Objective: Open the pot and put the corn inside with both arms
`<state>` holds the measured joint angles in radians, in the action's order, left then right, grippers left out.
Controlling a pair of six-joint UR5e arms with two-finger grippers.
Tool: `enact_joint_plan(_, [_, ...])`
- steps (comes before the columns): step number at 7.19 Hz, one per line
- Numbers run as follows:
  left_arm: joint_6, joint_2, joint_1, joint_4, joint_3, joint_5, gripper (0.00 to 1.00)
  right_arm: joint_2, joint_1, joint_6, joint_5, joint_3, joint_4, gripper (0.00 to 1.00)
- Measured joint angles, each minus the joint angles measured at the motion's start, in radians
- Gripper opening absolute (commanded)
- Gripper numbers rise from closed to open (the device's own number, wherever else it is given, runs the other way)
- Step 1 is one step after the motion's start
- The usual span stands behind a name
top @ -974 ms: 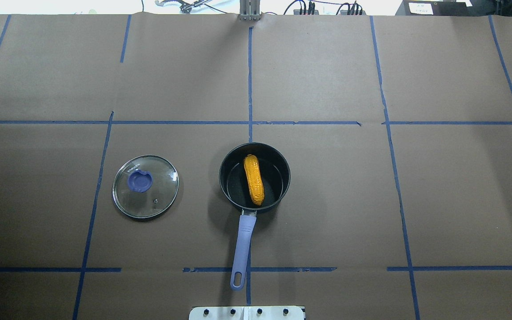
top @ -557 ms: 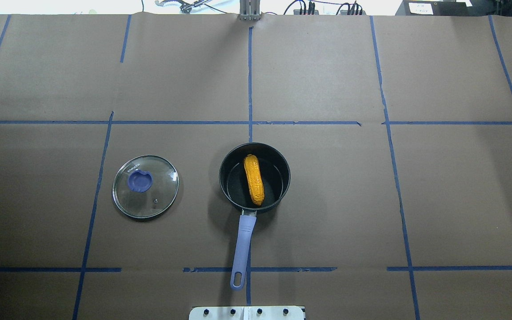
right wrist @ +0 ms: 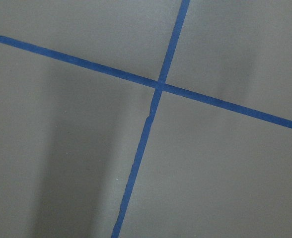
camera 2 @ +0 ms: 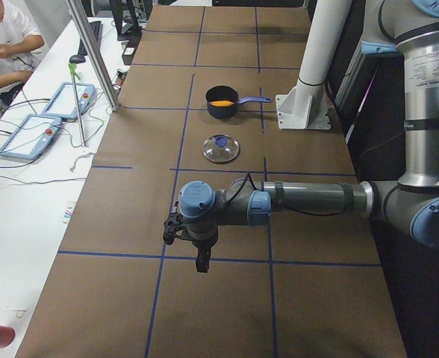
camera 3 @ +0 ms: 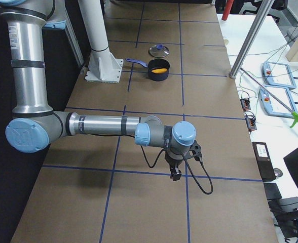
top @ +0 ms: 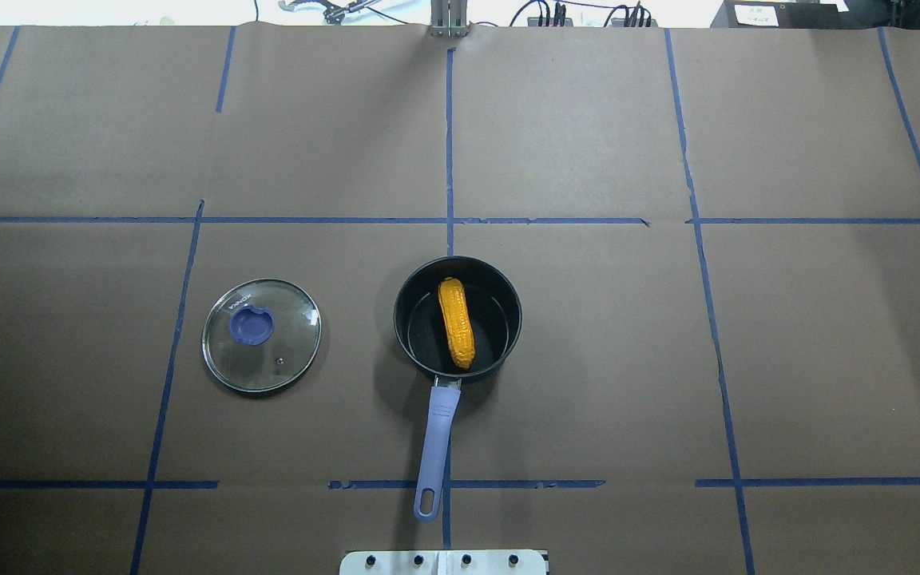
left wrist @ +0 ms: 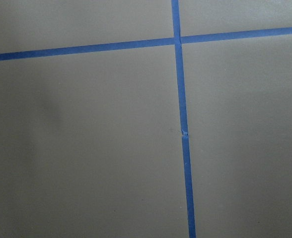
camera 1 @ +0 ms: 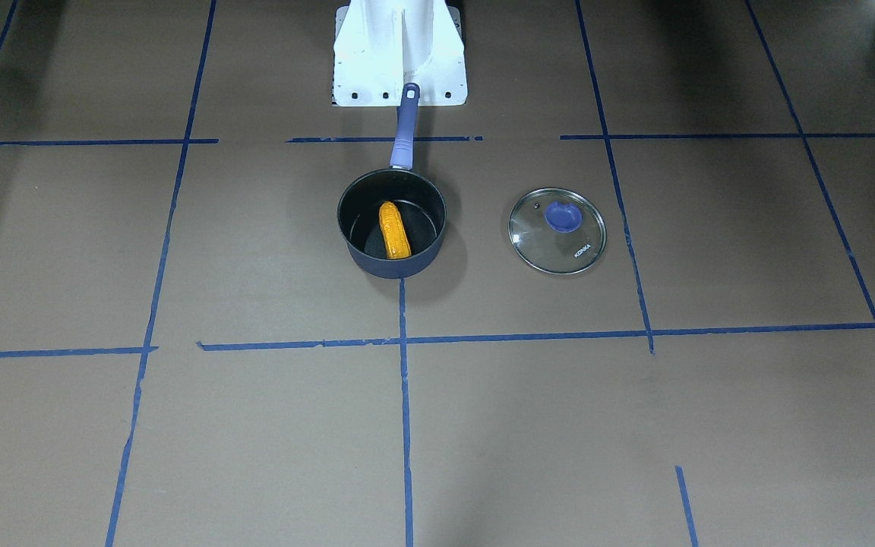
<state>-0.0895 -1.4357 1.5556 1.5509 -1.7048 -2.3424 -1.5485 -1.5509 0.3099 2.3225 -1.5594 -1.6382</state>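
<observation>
The dark blue pot stands open near the table's middle, its purple-blue handle pointing at the robot base. The orange-yellow corn lies inside it, as the front view also shows. The glass lid lies flat on the table to the pot's left, apart from it. My left gripper shows only in the exterior left view, far from the pot over the table's left end. My right gripper shows only in the exterior right view, over the right end. I cannot tell whether either is open or shut.
Brown paper with blue tape lines covers the table. The white robot base stands just behind the pot handle. Both wrist views show only paper and tape crossings. Operators' desks with tablets run along the far side.
</observation>
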Motion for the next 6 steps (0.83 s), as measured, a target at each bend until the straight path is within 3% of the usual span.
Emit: enact_joint_plan(6, [-0.001,0.0,0.0,0.0,0.001,0.002,1.0,-0.007,0.0,-0.001,0.0,0.001,0.021,1.0])
